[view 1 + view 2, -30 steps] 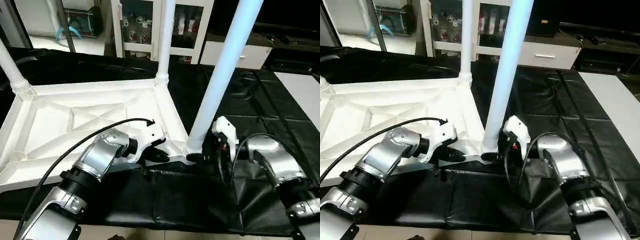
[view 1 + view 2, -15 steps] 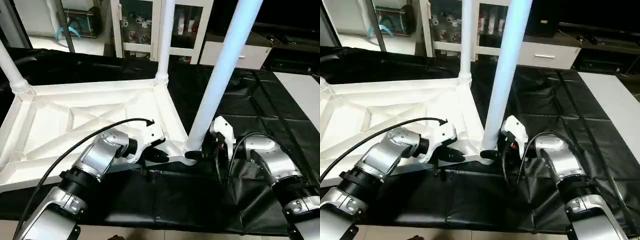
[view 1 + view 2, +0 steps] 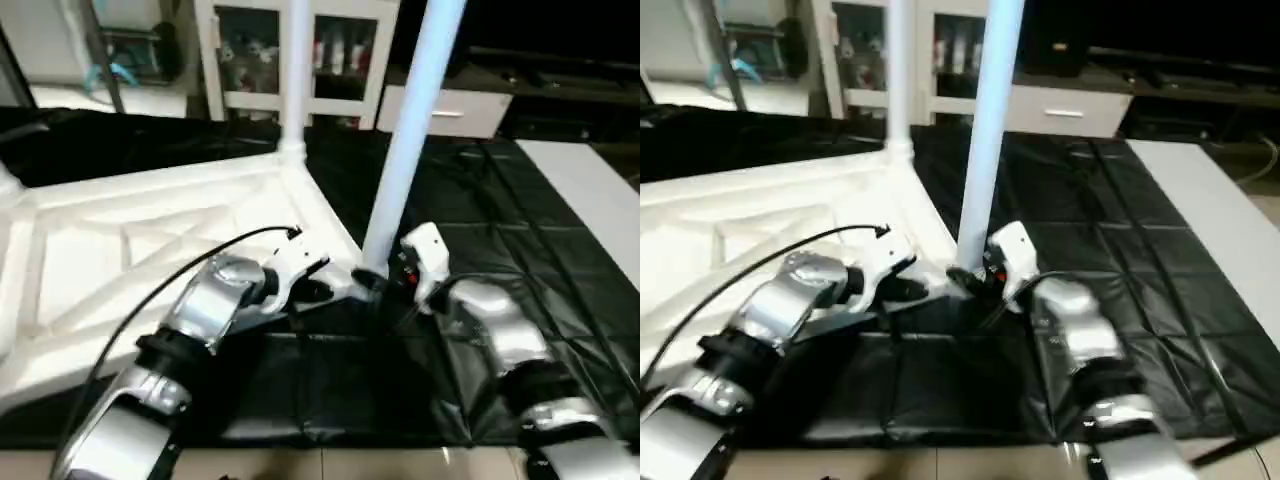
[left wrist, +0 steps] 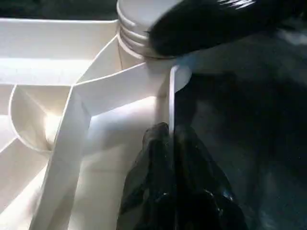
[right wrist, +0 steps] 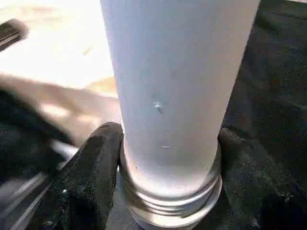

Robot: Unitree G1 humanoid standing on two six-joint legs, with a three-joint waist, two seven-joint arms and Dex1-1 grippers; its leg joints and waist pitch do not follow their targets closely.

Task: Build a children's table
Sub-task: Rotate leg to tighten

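The large white plastic square table top (image 3: 150,240) lies upside down on the black-covered bench (image 3: 500,220), its ribbed underside facing up. Two long white tapered tube legs stand upright in round corner sockets: one at the far corner (image 3: 296,70), and a nearer leg (image 3: 410,120) at the corner closest to the robot's arms.

The left tool (image 4: 170,143) has its two black fingers pressed together on the thin white edge wall of the top, just beside the nearer corner socket. In the left wrist view that wall runs between the finger pads (image 4: 148,158) up toward the ribbed collar of the socket (image 4: 132,33).

The right tool (image 5: 168,158) sits at the base of the nearer leg, one black finger (image 5: 93,167) on each side of the tube just above its ringed foot. The fingers stand apart at the leg's width and appear to touch it on both sides.

A white cabinet with glass doors (image 3: 300,50) stands behind the bench.
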